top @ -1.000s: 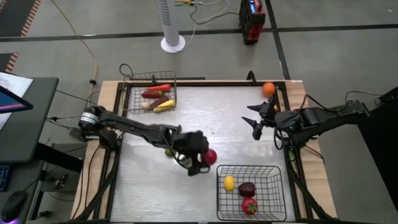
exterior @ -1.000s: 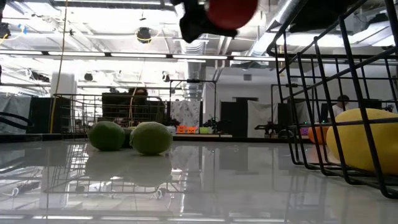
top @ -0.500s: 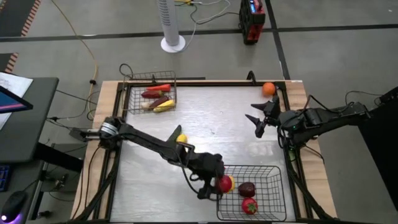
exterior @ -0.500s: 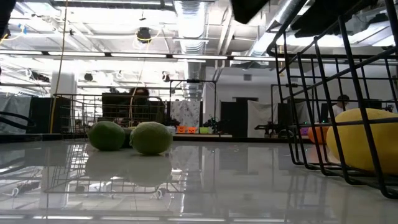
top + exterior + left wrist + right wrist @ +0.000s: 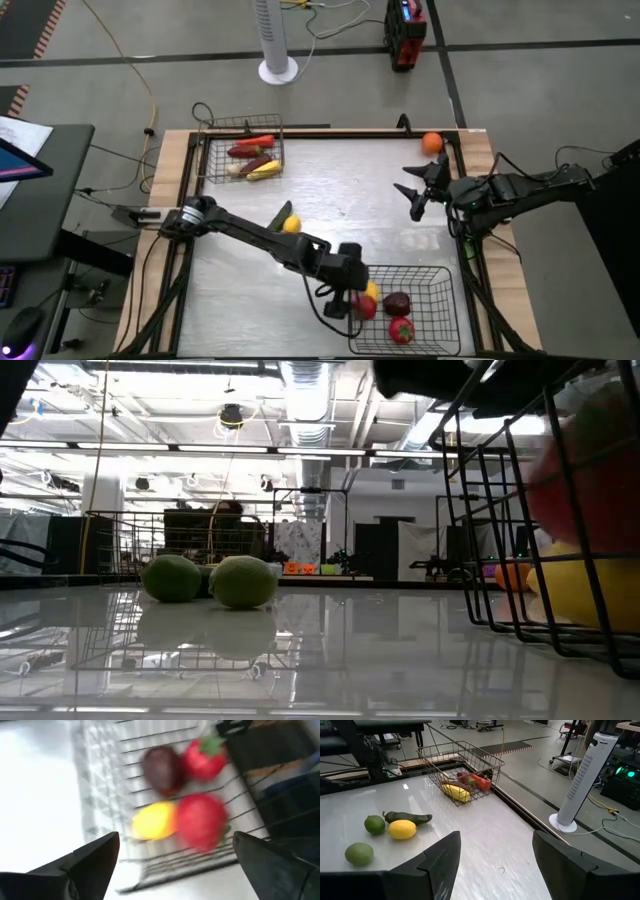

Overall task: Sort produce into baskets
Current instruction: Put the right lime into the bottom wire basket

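the pale glossy table [image 5: 330, 200] carries both baskets: the larger black open-grid wire basket [image 5: 436, 312] at its near edge and the smaller grey-silver wire basket [image 5: 243, 150] at the far left corner, which holds long red, maroon and yellow pieces. my left gripper [image 5: 345, 298] hangs over the black basket's left rim, fingers [image 5: 90, 857] spread wide and empty — the round red fruit [image 5: 201, 821] lies in the basket just beside the yellow lemon [image 5: 155, 821], with the dark maroon piece [image 5: 163, 768] and the red strawberry [image 5: 204, 759] close behind. my right gripper [image 5: 414, 190] waits above the table's right side, its fingers [image 5: 437, 857] held wide apart, holding nothing. out on the table lie a dark green pepper [image 5: 407, 817], a second yellow lemon [image 5: 402, 829] touching it, and two green limes [image 5: 359, 853]. an orange ball [image 5: 432, 143] sits at the far right corner.
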Motion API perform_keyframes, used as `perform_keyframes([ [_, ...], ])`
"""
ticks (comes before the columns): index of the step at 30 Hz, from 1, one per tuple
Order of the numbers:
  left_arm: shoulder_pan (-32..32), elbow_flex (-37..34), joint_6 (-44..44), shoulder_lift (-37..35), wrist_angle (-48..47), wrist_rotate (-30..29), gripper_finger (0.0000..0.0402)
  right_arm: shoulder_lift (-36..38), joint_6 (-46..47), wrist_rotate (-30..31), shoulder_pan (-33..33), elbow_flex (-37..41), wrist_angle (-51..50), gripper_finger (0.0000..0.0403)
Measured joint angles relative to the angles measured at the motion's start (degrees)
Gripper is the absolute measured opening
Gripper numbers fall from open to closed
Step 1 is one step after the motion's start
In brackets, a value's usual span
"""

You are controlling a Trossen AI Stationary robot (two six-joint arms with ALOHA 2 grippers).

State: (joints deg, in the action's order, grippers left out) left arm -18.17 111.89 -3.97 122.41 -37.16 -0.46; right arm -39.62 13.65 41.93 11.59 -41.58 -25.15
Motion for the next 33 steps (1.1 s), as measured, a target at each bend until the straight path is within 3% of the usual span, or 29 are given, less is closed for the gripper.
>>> perform_keyframes([
  [6,-0.5,0.4,0.4,-4.3,-14.4,-12.4,0.0374,0.0,0.0,0.0,0.7,0.0,-0.2,0.0276],
  [12,-1.1,-10.1,-4.3,-9.9,-19.0,-19.6,0.0372,0.0,-0.1,0.0,2.6,0.0,0.6,0.0276],
  [18,0.9,-28.7,-9.4,-16.1,-11.5,-18.8,0.0372,-0.1,-0.1,0.0,3.5,0.0,1.8,0.0276],
  [22,3.1,-37.1,-13.5,-17.8,-7.2,-16.5,0.0372,-0.1,-0.1,0.0,3.4,0.0,2.1,0.0276],
  [29,4.2,-44.1,-15.2,-17.8,2.8,-12.1,0.0372,-0.1,-0.4,0.0,3.3,0.0,2.1,0.0276],
  [33,4.2,-44.4,-15.3,-17.8,3.4,-14.7,0.0372,-0.1,-0.5,0.0,3.3,0.0,2.1,0.0276],
])
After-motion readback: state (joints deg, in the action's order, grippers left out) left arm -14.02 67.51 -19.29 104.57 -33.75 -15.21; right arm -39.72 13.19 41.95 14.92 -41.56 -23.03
